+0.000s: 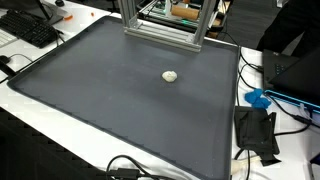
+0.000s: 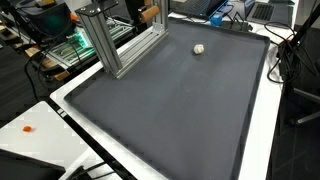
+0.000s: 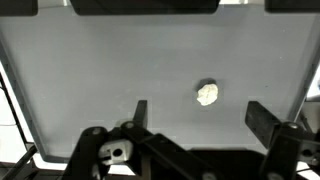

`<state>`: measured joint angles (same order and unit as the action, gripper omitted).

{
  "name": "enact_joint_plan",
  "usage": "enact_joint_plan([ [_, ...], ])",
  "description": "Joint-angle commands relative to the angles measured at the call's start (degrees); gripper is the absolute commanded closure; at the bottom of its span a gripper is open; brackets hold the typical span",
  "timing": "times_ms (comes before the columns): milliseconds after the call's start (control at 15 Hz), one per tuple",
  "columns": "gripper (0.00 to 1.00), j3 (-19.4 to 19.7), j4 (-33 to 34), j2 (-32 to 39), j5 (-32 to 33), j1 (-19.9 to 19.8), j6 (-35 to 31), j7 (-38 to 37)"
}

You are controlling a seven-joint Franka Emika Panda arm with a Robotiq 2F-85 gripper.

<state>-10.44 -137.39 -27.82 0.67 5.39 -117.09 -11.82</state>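
Your gripper [image 3: 200, 120] shows only in the wrist view, at the bottom edge. Its two dark fingers [image 3: 140, 112] are spread wide apart and hold nothing. They hang above the mat and touch no object.

A small, pale, rounded lump [image 3: 207, 93] lies just ahead of the fingers, roughly in line with the gap between them and a little nearer the right one. That wide spread leaves room on both sides of it.

In both exterior views the lump [image 1: 170, 76] [image 2: 199, 49] sits alone on a large dark grey mat [image 1: 110, 110] [image 2: 170, 110] that covers most of the white counter [image 1: 40, 120]. It lies in the mat's far half, with bare mat all around it, so nothing crowds it.

A metal frame [image 1: 165, 30] [image 2: 115, 45] stands on the mat's far edge, well apart from the lump. The arm itself is out of sight in both exterior views.
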Motion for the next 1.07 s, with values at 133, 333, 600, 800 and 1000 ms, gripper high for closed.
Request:
enact_joint_plan([
  [133, 0.0, 0.0, -7.4, -10.3, -5.4, 5.0, 4.3, 2.5],
  [333, 0.0, -0.9, -9.1, -12.4, -5.7, 6.5, 5.7, 2.7],
  [600, 0.0, -1.8, -10.5, -13.9, -5.7, 7.4, 6.9, 2.0],
  [800, 0.0, -1.9, -11.1, -14.3, -6.5, 7.8, 7.8, 1.7],
  [1000, 0.0, -2.1, -12.0, -14.8, -7.1, 7.8, 7.2, 1.4],
])
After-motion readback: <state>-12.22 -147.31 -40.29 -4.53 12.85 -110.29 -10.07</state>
